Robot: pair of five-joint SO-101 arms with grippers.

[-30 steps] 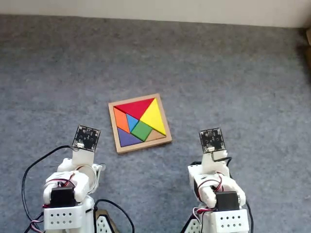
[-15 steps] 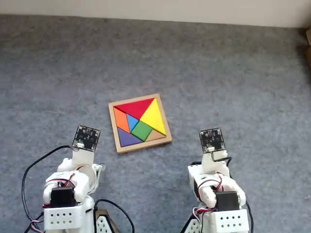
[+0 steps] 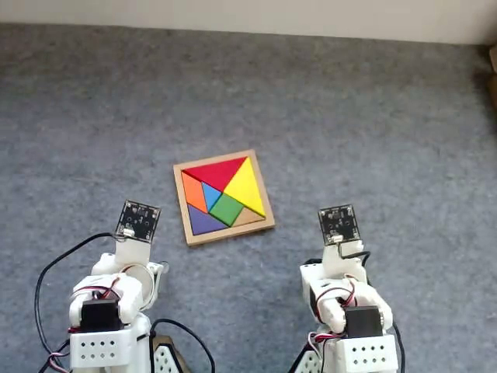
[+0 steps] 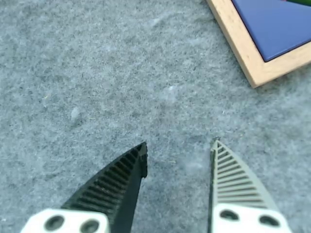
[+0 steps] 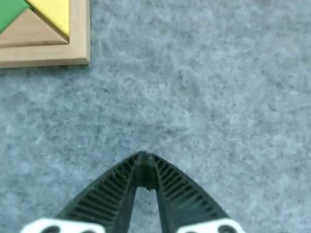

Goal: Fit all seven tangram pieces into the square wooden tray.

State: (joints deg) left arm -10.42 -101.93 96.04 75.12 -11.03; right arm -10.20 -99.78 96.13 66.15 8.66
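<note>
- Grey carpeted table (image 3: 373, 116) under everything.
- Square wooden tray (image 3: 231, 232) lies flat ahead of both arms and between them, turned slightly askew; equal sides, no long axis.
- Coloured tangram pieces (image 3: 216, 172) fill it.
- Left gripper (image 4: 177, 150) spread, empty.
- Right gripper (image 5: 144, 160) pressed together, empty.

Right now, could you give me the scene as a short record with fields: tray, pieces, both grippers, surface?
tray: square wooden tray, flat on the carpet between the arms
pieces inside: red triangle, yellow triangle, orange parallelogram, blue triangle, green square, purple triangle
unclear: wood-coloured triangle, piece or bare slot, cannot tell
left gripper: open, holds nothing, near a tray corner
right gripper: shut, holds nothing, apart from the tray
surface: grey carpet
</note>
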